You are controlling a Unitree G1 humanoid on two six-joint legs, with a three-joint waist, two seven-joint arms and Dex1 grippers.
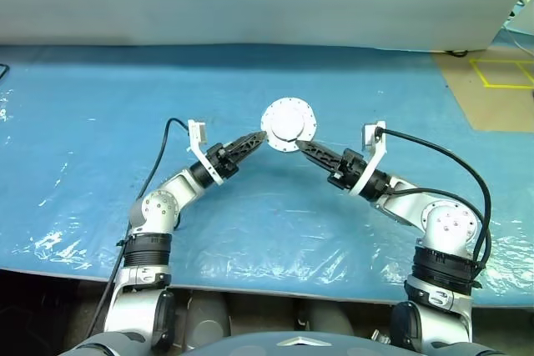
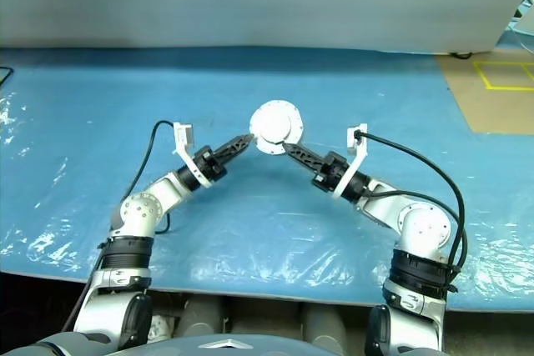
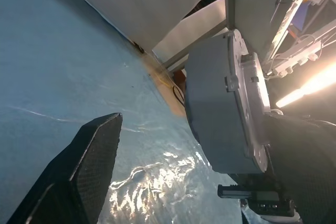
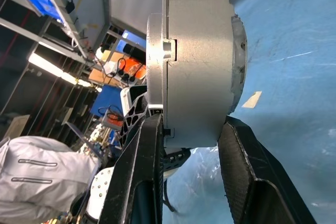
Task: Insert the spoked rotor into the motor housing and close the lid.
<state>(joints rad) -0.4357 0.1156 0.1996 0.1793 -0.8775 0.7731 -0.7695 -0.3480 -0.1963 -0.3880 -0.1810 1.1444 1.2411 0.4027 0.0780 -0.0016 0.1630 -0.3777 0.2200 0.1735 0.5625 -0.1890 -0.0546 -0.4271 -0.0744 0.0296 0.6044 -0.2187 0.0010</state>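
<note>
From the head, one motor housing [image 1: 289,124] hangs above the blue table [image 1: 83,122], pinched by the right gripper [image 1: 307,147]; the left gripper [image 1: 254,141] sits beside it, fingers spread. The right wrist view shows both pads clamping its flat faces. The left wrist view shows its flanged lid [image 3: 251,98].

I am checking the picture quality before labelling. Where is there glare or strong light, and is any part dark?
Left eye view: soft white glare patches on the blue plastic sheet near its front edge. Left wrist view: a bright lamp streak beside the motor housing, and shiny reflections on the sheet below it. Right wrist view: the housing is evenly lit, while the room behind it is dim, with a glowing tube light.
</note>
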